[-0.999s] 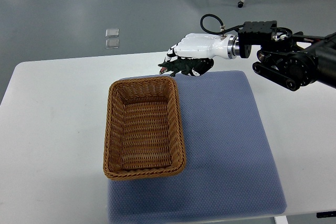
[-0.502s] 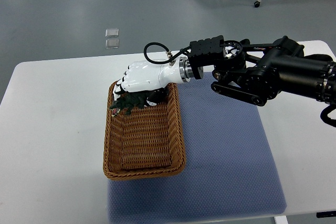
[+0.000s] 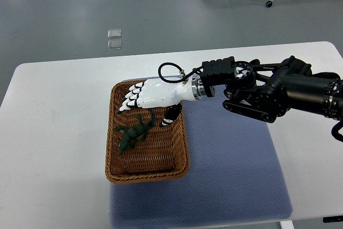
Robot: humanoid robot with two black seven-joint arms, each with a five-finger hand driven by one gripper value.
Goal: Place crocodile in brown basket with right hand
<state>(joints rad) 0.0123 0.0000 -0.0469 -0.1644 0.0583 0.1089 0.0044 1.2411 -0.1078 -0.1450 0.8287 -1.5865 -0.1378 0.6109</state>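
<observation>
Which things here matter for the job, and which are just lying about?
Job: crocodile, lying in brown basket; right hand, fingers open, over the basket.
Lying about: blue mat, white table, chair castors, two floor plates.

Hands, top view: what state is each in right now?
Right hand: open, holding nothing, over the basket; the crocodile lies inside.
Left hand: not in view.

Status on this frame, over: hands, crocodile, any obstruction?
Right hand open over brown basket far end, holding nothing; left out of view. Crocodile lying on basket floor, not gripped. Nothing in the way.
</observation>
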